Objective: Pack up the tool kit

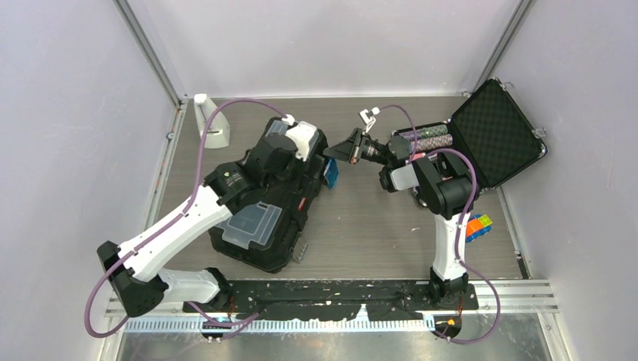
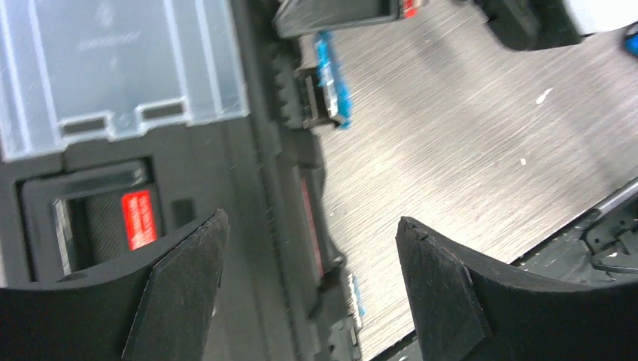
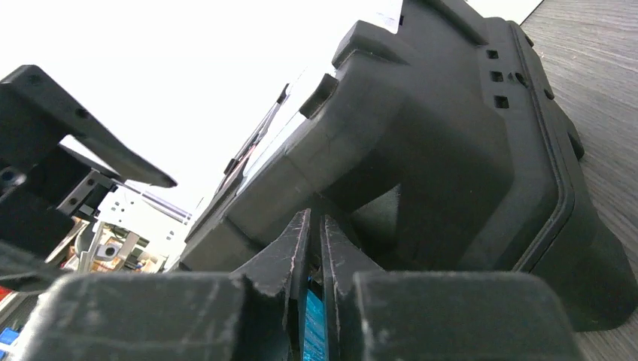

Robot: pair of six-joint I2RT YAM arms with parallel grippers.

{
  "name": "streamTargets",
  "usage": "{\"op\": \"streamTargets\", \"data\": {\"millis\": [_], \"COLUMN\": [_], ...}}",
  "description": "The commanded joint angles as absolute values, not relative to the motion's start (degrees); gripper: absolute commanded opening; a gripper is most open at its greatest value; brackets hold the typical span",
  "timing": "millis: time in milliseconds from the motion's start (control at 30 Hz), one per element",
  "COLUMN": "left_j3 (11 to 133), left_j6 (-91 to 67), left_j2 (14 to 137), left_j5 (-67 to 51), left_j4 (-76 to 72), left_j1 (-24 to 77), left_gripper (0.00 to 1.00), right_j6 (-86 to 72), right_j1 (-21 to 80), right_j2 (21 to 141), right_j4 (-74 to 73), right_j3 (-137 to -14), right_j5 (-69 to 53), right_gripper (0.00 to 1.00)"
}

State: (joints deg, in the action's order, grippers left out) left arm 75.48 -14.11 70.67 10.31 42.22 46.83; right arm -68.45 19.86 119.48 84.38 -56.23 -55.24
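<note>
The black toolbox (image 1: 256,218) lies at centre left with its lid down and a clear grey lid compartment (image 1: 250,224) facing up. My left gripper (image 1: 268,162) hovers open and empty over the lid; the left wrist view (image 2: 310,226) shows a clear compartment (image 2: 113,60), the red-labelled handle (image 2: 138,218) and a blue latch (image 2: 331,75). My right gripper (image 1: 331,153) is at the toolbox's right side, shut on a blue latch (image 1: 331,173), which shows between its fingers in the right wrist view (image 3: 314,331). No screwdrivers, pliers or hammer are in view.
An open foam-lined black case (image 1: 493,131) with poker chips (image 1: 429,138) stands at the back right. A coloured cube (image 1: 478,226) lies at the right beside the right arm. A white stand (image 1: 213,120) is at the back left.
</note>
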Motion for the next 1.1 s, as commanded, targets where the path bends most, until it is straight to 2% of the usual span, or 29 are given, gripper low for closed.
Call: {"op": "streamTargets", "data": {"millis": [0, 233, 500, 700, 833, 1067], "left_j3": [79.0, 83.7, 91.6, 92.7, 92.1, 85.1], "left_j6": [-13.3, -16.8, -20.3, -21.7, -22.2, -22.7], "left_j2": [74.6, 84.2, 93.5, 94.6, 93.5, 89.2], "left_j5": [12.9, 16.1, 15.7, 13.9, 13.6, 9.7], "left_j4": [34.6, 33.9, 39.1, 41.2, 43.3, 37.3], "left_j1": [50.0, 50.1, 49.8, 48.9, 48.9, 46.3], "left_gripper": [0.81, 0.75, 0.64, 0.51, 0.49, 0.49], "right_j6": [-68.0, -67.4, -66.4, -62.3, -63.8, -64.3], "right_j1": [21.8, 21.8, 22.0, 21.9, 21.8, 21.9], "right_j2": [116.3, 116.2, 115.6, 114.4, 114.9, 114.6], "right_j4": [88.4, 87.5, 85.9, 81.2, 83.3, 83.8], "right_j3": [-56.4, -56.6, -56.5, -55.8, -56.3, -56.5], "right_j5": [-57.3, -57.2, -57.4, -57.5, -57.4, -57.8], "right_gripper": [0.13, 0.12, 0.12, 0.10, 0.09, 0.09]}}
